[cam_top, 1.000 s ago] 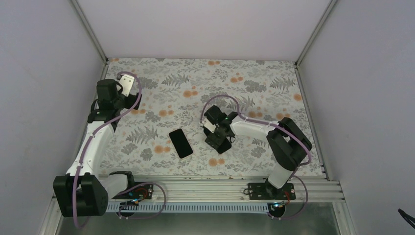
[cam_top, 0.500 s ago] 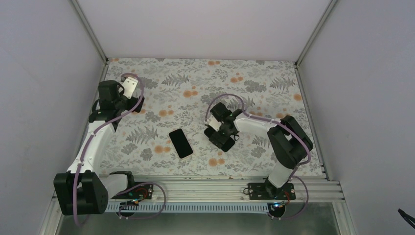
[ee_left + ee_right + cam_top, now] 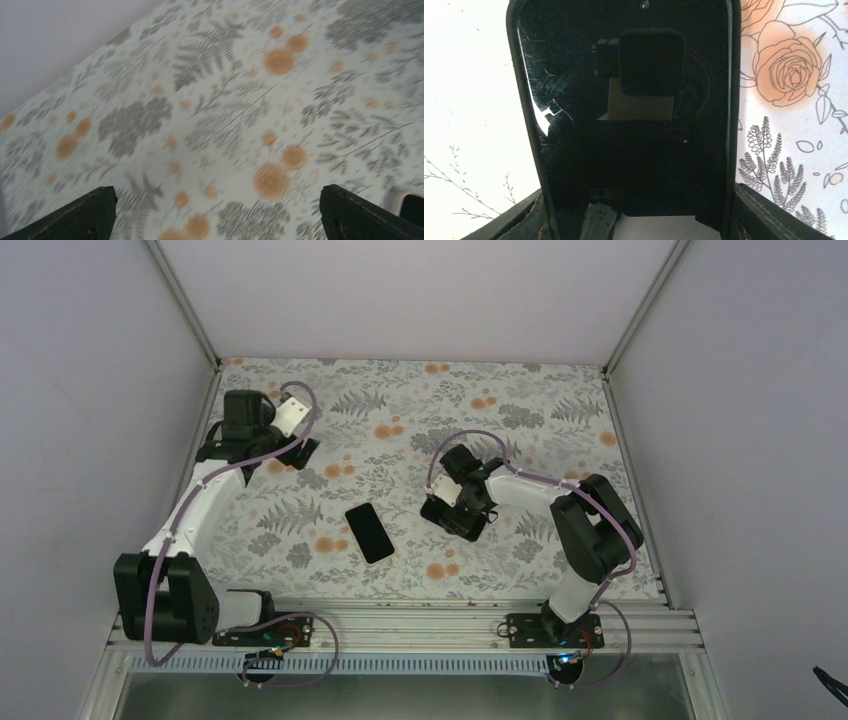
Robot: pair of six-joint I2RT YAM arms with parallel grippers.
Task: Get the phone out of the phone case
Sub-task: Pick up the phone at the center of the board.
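A flat black phone-shaped slab point(image 3: 369, 532) lies on the floral mat near the middle. My right gripper point(image 3: 458, 518) is shut on a black phone case point(image 3: 452, 512), right of the slab and flat on the mat. In the right wrist view the case point(image 3: 634, 125) fills the space between my fingers point(image 3: 519, 220). Its raised rim and a glossy phone screen show. A phone sits in it. My left gripper point(image 3: 300, 450) is open and empty over the mat's back left. In the left wrist view point(image 3: 215, 200) only blurred mat lies between its fingers.
The floral mat point(image 3: 520, 390) covers the table. Grey walls close the left, back and right sides. An aluminium rail point(image 3: 420, 615) runs along the near edge with both arm bases on it.
My left gripper has swung to the right along the back of the mat. My right gripper has shifted slightly right and back with the case. The black slab has not moved.
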